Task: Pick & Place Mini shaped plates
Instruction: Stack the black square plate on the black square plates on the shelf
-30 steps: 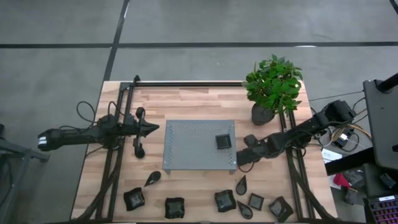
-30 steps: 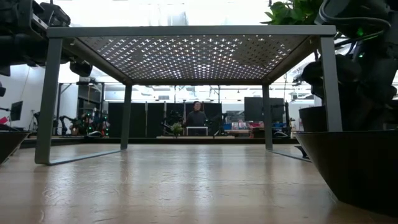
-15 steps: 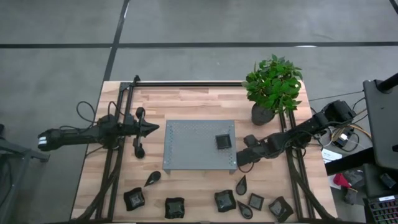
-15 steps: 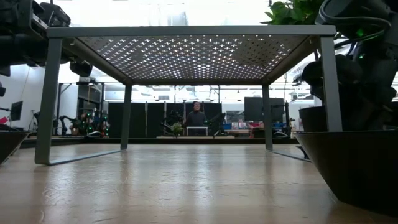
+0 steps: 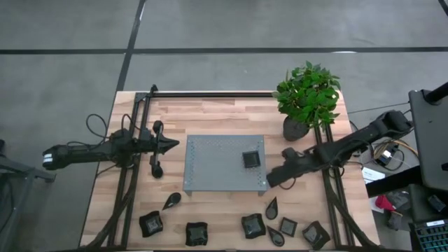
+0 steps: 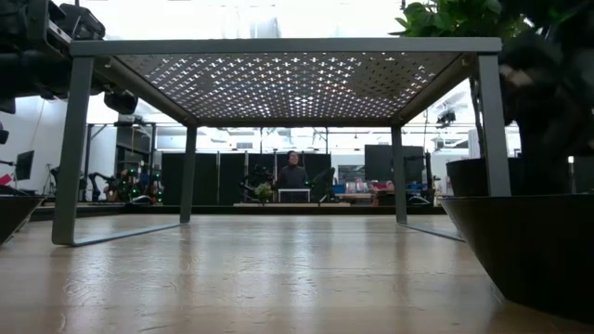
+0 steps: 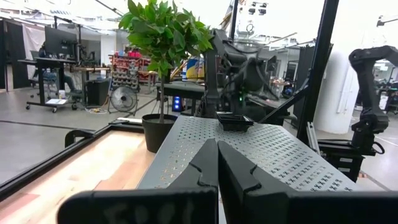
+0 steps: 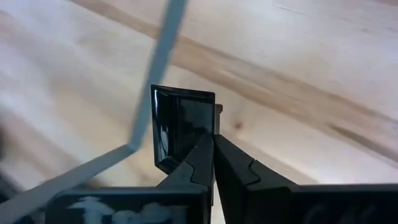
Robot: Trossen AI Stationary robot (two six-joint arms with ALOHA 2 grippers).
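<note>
One square mini plate (image 5: 251,159) lies on the grey perforated tray (image 5: 213,168). Several more dark plates sit along the table's near edge, among them a teardrop one (image 5: 171,201) and a wavy one (image 5: 253,225). My right gripper (image 5: 273,179) hangs beside the tray's near right corner, shut on a small square glossy plate (image 8: 180,124). At the table's left, my left gripper (image 5: 176,145) is shut, level, and points at the tray. My right gripper pinches the square plate's rim (image 8: 206,127) between its two fingers, at one side of the plate. The fingers slant down from the table's right side. The plate lies roughly flat in the hold, clear of the wooden table.
A green plant (image 5: 306,94) in a dark pot (image 5: 295,129) stands at the far right, close to my right arm. The tray stands on thin legs (image 6: 71,148) with open room beneath. Black rails (image 5: 140,175) run along both table sides.
My right gripper has risen from the table beside the tray's near right corner. In the low view its dark bulk at the right has moved, still partly in the picture.
</note>
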